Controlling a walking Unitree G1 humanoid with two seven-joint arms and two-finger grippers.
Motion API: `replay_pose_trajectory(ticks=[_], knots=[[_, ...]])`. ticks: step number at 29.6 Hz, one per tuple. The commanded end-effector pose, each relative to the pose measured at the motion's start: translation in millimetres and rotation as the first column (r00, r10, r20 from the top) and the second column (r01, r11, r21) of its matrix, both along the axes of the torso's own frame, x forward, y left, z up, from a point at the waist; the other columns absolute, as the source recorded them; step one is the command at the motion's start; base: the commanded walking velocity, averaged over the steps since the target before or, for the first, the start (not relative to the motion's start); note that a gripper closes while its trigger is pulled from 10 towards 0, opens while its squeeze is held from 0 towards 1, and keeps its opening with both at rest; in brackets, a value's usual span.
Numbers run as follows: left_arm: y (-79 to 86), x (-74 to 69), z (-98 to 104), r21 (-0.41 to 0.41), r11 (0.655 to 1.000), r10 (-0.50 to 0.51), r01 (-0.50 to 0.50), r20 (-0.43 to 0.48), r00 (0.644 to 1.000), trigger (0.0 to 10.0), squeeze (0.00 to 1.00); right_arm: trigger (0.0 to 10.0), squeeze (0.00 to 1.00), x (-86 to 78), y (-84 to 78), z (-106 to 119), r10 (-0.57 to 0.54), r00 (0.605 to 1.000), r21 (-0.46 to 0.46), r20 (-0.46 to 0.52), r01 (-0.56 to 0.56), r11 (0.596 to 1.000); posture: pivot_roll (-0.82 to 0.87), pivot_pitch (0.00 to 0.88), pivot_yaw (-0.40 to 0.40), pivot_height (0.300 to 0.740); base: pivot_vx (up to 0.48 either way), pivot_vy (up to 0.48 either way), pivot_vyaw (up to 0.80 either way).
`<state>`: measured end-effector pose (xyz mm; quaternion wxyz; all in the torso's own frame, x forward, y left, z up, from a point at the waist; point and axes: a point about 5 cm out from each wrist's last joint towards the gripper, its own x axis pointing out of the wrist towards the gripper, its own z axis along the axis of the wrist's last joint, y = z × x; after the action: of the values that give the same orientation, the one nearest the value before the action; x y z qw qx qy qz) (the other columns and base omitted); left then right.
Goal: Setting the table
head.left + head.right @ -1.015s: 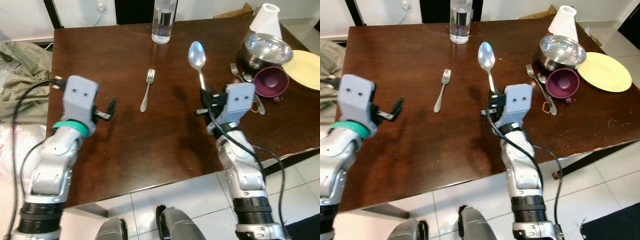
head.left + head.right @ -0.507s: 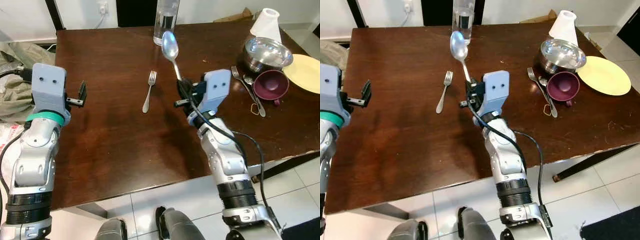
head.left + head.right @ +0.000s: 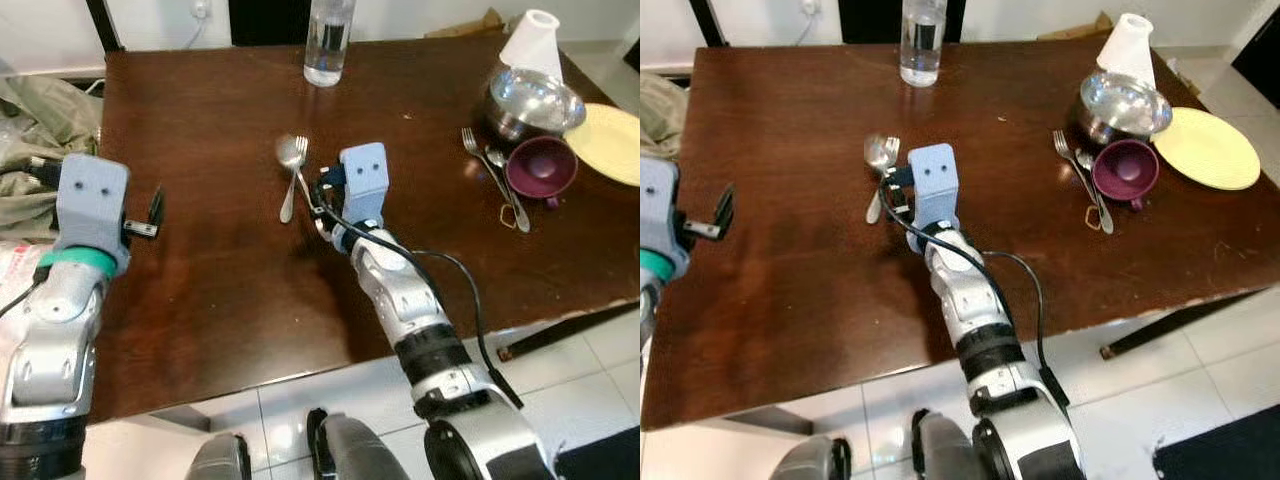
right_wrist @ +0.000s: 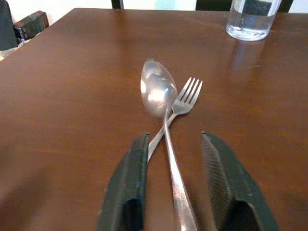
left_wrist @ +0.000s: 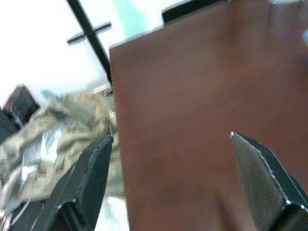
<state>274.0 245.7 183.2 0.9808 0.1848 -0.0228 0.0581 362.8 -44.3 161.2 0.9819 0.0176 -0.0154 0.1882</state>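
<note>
1. Even, bright indoor light falls on the dark table (image 3: 240, 290), with soft sheen near its far edge.
2. The spoon (image 3: 290, 152) looks smeared in the head views.
3. The left wrist view is blurred, its background washed out white.
4. The right wrist view is sharp; the spoon bowl glints.

The right arm reaches forward and across toward the robot's left, its right claw (image 4: 173, 185) low over the surface with the two black fingers (image 4: 127, 185) parted. The left arm is bent at the elbow, holding the left claw (image 3: 155, 208) out to the side; its fingers (image 5: 89, 180) look spread, though that view is blurred.
</note>
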Motion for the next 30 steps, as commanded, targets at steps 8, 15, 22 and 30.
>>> replay_pose_trajectory(ticks=[8, 15, 22, 30], knots=[[-7.7, 2.2, -3, -0.007, 1.000, -0.016, 0.016, -0.003, 1.000, 10.0, 0.00, 10.0, 0.00, -0.4, -16.8, 8, -0.029, 0.997, 0.010, 0.073, 0.029, 1.000, 0.02, 0.124, -0.036, 0.740, 0.000, 0.000, 0.00], [-14.1, 7.1, -1, -0.020, 0.999, -0.044, 0.044, 0.001, 0.999, 10.0, 0.00, 10.0, 0.00, 2.6, -24.2, 0, 0.038, 0.995, -0.054, 0.091, -0.033, 0.998, 0.01, 0.139, -0.034, 0.740, 0.000, 0.000, 0.00], [-27.9, -2.5, 12, -0.099, 0.976, -0.190, 0.192, 0.025, 0.981, 10.0, 0.00, 10.0, 0.00, 12.1, -25.9, -3, 0.138, 0.989, -0.151, 0.049, -0.129, 0.980, 0.04, 0.180, -0.023, 0.740, 0.000, 0.000, 0.00], [-56.2, -20.6, 46, -0.105, 0.875, -0.469, 0.473, 0.058, 0.881, 10.0, 0.00, 10.0, 0.00, 26.7, -21.3, 12, 0.187, 0.982, -0.127, -0.011, -0.187, 0.974, 0.08, 0.222, -0.008, 0.740, 0.000, 0.000, 0.00]])
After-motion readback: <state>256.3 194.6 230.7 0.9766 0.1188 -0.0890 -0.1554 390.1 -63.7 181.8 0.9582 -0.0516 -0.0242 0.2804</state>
